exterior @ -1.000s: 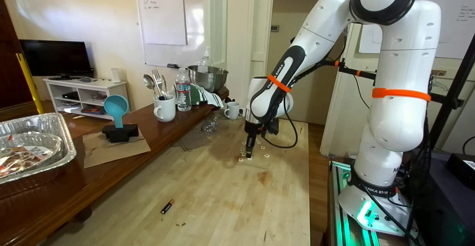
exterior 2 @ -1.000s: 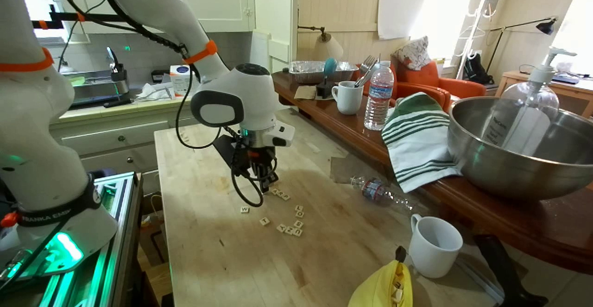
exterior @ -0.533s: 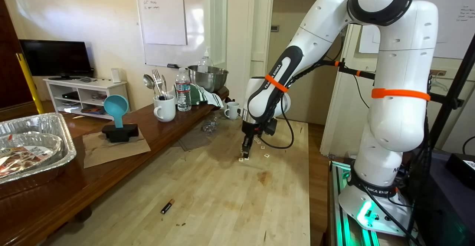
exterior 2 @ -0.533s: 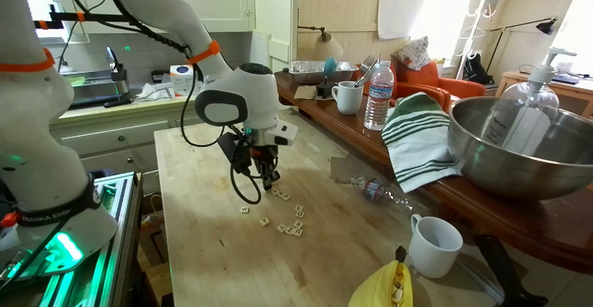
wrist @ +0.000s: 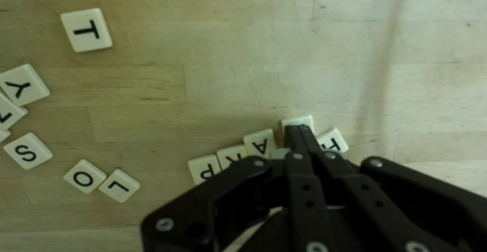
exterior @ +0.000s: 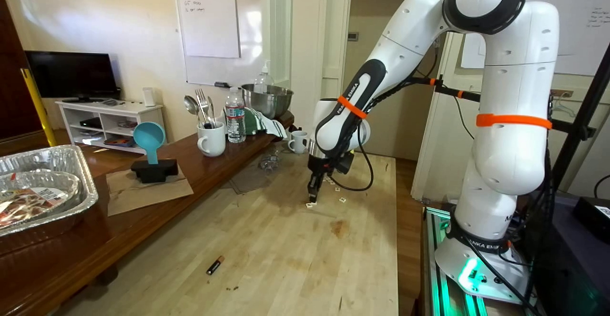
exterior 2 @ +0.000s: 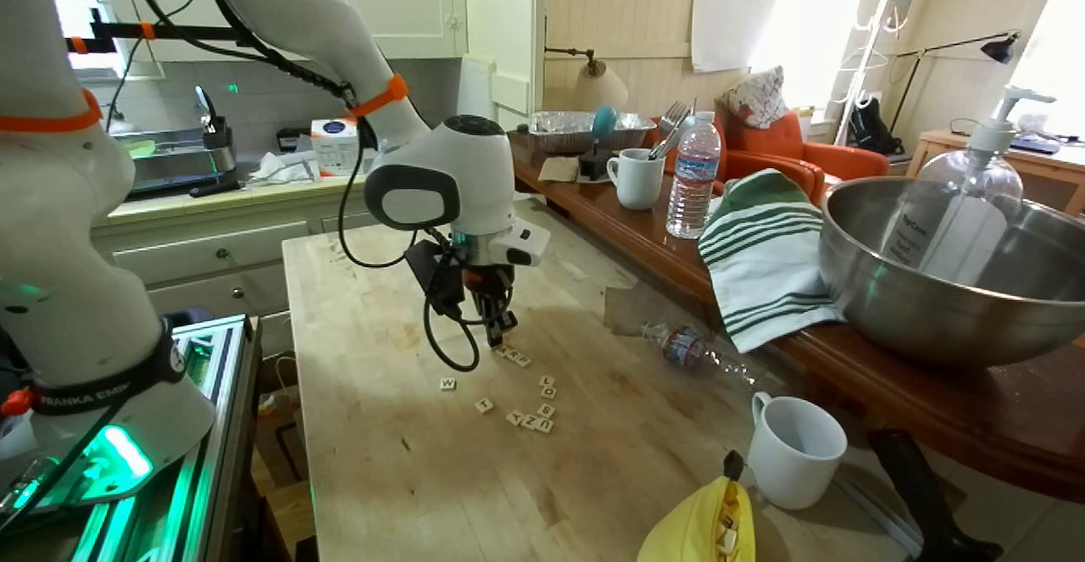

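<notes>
Cream letter tile (wrist: 297,121) lies right at the fingertips of the gripper (wrist: 300,127), its far edge showing past them in the wrist view, the rest covered, letter hidden. Gripper is clenched, two fingers (wrist: 295,141) drawn flat together, aimed down at the wooden table (exterior 2: 381,477). Can't tell from this angle whether the tips press on the tile or hang just over it. H tile (wrist: 334,141) just beside it, picture right, turned askew. A tile (wrist: 260,144) just beside it, picture left, then R tile (wrist: 229,155), partly covered by the gripper, and P tile (wrist: 204,167), one slanting row. Farther left, well apart from the tips: L tile (wrist: 119,186) and O tile (wrist: 84,176) close together, S tile (wrist: 28,151) near them, Y tile (wrist: 24,85) by Z tile (wrist: 9,113) at the frame edge, T tile (wrist: 86,30) on its own. In an exterior view, clear bottle (exterior 2: 688,348) on its side, white mug (exterior 2: 797,452) upright beside yellow banana-shaped pouch (exterior 2: 699,524). Battery (exterior: 215,265) on the same table, well away from the gripper.
</notes>
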Available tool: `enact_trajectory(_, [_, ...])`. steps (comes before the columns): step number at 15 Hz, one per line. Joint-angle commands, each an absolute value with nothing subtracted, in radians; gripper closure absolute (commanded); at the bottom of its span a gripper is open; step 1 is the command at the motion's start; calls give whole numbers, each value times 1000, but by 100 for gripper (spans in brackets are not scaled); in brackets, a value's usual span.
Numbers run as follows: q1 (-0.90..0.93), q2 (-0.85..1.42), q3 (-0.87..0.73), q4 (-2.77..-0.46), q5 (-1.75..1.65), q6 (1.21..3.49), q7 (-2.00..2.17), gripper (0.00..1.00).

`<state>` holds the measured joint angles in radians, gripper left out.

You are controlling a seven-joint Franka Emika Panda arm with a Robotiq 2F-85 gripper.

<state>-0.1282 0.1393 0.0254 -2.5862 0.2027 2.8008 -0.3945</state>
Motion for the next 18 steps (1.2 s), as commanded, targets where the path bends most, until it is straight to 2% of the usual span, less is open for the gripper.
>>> enact_trajectory(1, [-117, 220, 16, -2557, 172, 2824, -354, 100])
enact_trajectory(18, [-109, 261, 22, -2513, 101, 2802, -309, 100])
